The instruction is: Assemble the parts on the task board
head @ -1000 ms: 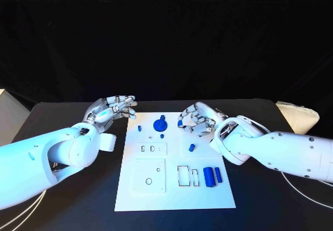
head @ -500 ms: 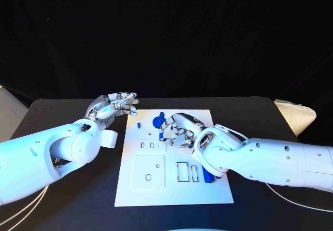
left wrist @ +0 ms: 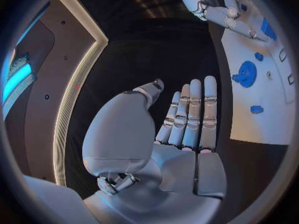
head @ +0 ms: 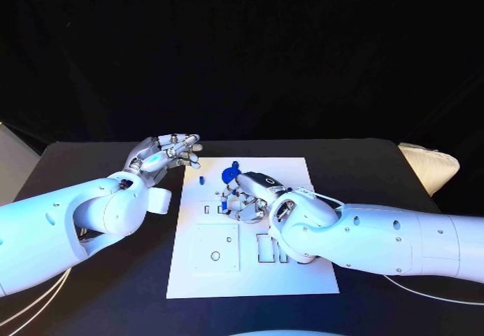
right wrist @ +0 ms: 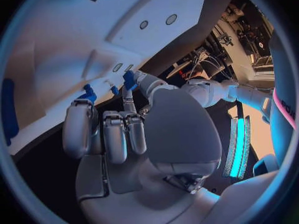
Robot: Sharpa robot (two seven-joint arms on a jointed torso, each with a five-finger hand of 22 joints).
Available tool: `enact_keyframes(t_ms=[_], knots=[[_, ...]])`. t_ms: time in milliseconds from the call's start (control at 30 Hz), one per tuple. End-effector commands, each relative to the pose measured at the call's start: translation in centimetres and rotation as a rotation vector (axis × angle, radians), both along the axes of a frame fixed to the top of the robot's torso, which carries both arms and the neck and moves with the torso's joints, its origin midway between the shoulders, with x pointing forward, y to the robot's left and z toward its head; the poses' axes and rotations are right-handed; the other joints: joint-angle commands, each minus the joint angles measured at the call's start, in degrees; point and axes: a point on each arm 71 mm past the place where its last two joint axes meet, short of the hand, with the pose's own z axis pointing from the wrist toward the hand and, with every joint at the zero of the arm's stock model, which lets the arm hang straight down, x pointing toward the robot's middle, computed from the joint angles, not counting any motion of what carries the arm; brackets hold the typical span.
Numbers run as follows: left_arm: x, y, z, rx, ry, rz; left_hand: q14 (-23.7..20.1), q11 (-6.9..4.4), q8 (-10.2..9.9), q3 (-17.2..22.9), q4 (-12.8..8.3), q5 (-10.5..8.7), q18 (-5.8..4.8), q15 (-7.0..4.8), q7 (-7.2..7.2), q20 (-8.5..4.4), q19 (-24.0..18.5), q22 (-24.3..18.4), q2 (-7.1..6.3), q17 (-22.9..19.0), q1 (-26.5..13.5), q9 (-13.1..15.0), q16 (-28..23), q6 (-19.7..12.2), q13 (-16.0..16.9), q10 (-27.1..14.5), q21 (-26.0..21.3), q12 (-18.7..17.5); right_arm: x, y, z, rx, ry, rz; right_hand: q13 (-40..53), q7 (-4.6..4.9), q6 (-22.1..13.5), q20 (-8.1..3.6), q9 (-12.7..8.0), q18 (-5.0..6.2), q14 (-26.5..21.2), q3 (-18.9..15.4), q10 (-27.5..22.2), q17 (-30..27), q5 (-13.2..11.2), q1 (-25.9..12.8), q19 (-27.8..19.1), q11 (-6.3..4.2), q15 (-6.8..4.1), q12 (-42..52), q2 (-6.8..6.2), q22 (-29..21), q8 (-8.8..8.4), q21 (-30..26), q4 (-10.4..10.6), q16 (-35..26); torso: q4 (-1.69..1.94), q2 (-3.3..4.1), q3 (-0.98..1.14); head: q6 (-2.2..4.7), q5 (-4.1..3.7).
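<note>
**Right hand low over the board's middle, left hand waiting**

Head view had the right hand (head: 245,198) reaching across the task board (head: 303,276) and hanging low over its middle, fingers curled downward among the small blue parts. It most likely held a small blue piece; the right wrist view showed one between the fingers. The left hand (head: 161,158) hovered off the board's far-left corner, fingers apart and holding nothing, as the left wrist view confirmed.

The likeliest trouble, in my judgement, was the right hand's bulk: its forearm covered the board's right side, and a careless sweep could knock loose parts out of place or nudge the plate itself across the black table (head: 91,294).

The board was a white rectangular plate, long axis running near to far, with shallow rectangular recesses and small holes cut into it. A blue gear (head: 231,175) sat at its far end, just beyond the right hand's fingers.
</note>
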Motion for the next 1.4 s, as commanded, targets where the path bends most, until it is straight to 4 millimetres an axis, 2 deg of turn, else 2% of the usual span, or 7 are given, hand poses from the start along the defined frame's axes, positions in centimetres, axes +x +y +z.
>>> enact_keyframes(t_ms=[33, 133, 233, 500, 567, 767, 1400], knots=[[-0.1, -0.3, 0.1, 0.000, -0.006, -0.022, 0.1, 0.09, 0.4, 0.3, 0.0, 0.14, 0.81, -0.16, 0.34, -0.51, -0.1, 0.1, 0.01, 0.1, -0.3, 0.1, 0.3, 0.4, 0.1, 0.4, 0.2, 0.4, 0.0, 0.1, -0.1, -0.070, -0.050, 0.012, 15.1, -0.64, 0.2, -0.08, 1.4, -0.93, 6.2, -0.2, 6.0, 15.0, 0.4, -0.5, -0.1, -0.19, -0.39, 0.2, -0.22, 0.2, 0.27, -0.1, 0.3, 0.2, 0.06, 0.00, 0.00, -0.29, -0.21], [-0.1, -0.3, 0.1, 0.001, -0.005, -0.023, 0.1, 0.08, 0.4, 0.3, 0.0, 0.14, 0.81, -0.17, 0.33, -0.51, -0.1, 0.1, 0.02, 0.1, -0.3, 0.1, 0.3, 0.4, 0.1, 0.4, 0.2, 0.4, 0.2, 0.2, -0.3, -0.090, -0.066, 0.012, 15.1, -0.65, 0.2, -0.08, 1.4, -0.92, 6.2, -0.2, 6.0, 15.0, 0.4, -0.6, -0.1, -0.19, -0.39, 0.2, -0.30, 0.1, 0.29, -0.2, 0.3, 0.2, 0.11, 0.08, 0.00, -0.38, -0.19], [-0.1, -0.3, 0.1, 0.002, -0.004, -0.022, 0.1, 0.06, 0.4, 0.4, 0.0, 0.14, 0.81, -0.18, 0.32, -0.52, -0.1, 0.1, 0.01, 0.1, -0.3, 0.1, 0.3, 0.5, 0.1, 0.4, 0.2, 0.5, 0.2, 0.2, -0.6, -0.104, -0.071, 0.010, 15.1, -0.65, 0.2, -0.08, 1.4, -0.94, 6.2, -0.2, 6.0, 15.0, 0.4, -0.7, -0.1, -0.19, -0.40, 0.2, -0.40, 0.2, 0.33, -0.1, 0.4, 0.2, 0.06, 0.04, 0.10, -0.52, 0.06], [-0.1, -0.2, 0.1, 0.003, -0.003, -0.021, 0.1, 0.05, 0.5, 0.4, 0.0, 0.14, 0.81, -0.18, 0.30, -0.53, -0.1, 0.1, 0.01, 0.1, -0.3, 0.1, 0.4, 0.5, 0.1, 0.4, 0.3, 0.5, 0.1, 0.3, -1.0, -0.122, -0.082, 0.002, 15.1, -0.66, 0.2, -0.08, 1.4, -0.95, 6.2, -0.3, 6.0, 15.0, 0.5, -0.9, -0.1, -0.19, -0.40, 0.2, -0.51, 0.2, 0.39, -0.1, 0.5, 0.2, 0.24, 0.09, 0.00, -0.83, 0.26], [-0.1, -0.1, 0.1, 0.003, -0.003, -0.020, 0.1, 0.05, 0.5, 0.4, 0.0, 0.14, 0.81, -0.18, 0.30, -0.53, -0.1, 0.1, 0.01, 0.1, -0.3, 0.1, 0.4, 0.5, 0.1, 0.4, 0.3, 0.5, 0.1, 0.3, -1.1, -0.126, -0.083, 0.001, 15.1, -0.67, 0.2, -0.08, 1.4, -0.96, 6.2, -0.3, 6.0, 15.0, 0.5, -1.0, 0.0, -0.20, -0.40, 0.2, -0.54, 0.3, 0.43, 0.0, 0.5, 0.2, 0.15, 0.06, 0.01, -0.92, 0.37], [-0.1, -0.1, 0.1, 0.004, -0.002, -0.020, 0.1, 0.04, 0.5, 0.4, 0.0, 0.14, 0.81, -0.20, 0.28, -0.54, -0.1, 0.1, -0.01, 0.1, -0.4, 0.1, 0.4, 0.6, 0.2, 0.4, 0.3, 0.6, 0.1, 0.3, -1.2, -0.134, -0.086, -0.001, 15.1, -0.68, 0.2, -0.08, 1.4, -0.95, 6.2, -0.3, 6.0, 15.0, 0.5, -1.1, 0.0, -0.20, -0.41, 0.2, -0.58, 0.3, 0.46, -0.1, 0.5, 0.2, 0.08, 0.07, 0.08, -0.92, 0.46], [-0.1, -0.1, 0.0, 0.004, -0.002, -0.020, -0.1, 0.21, 0.7, 0.5, 0.0, 0.15, 0.77, -0.12, 0.37, -0.56, -0.3, 0.3, -0.15, 0.1, -0.5, 0.1, 0.8, 0.7, 0.1, -0.9, 0.6, 0.6, 0.2, 0.4, -1.6, -0.154, -0.086, -0.016, 15.1, -0.68, 0.0, -0.11, 1.4, -0.94, 6.2, -0.9, 6.0, 15.0, 0.3, -2.1, 0.0, -0.22, -0.43, 0.2, -1.39, 0.2, 0.65, -0.2, 1.1, 0.2, 0.09, 0.04, 0.02, -0.87, 0.59]])
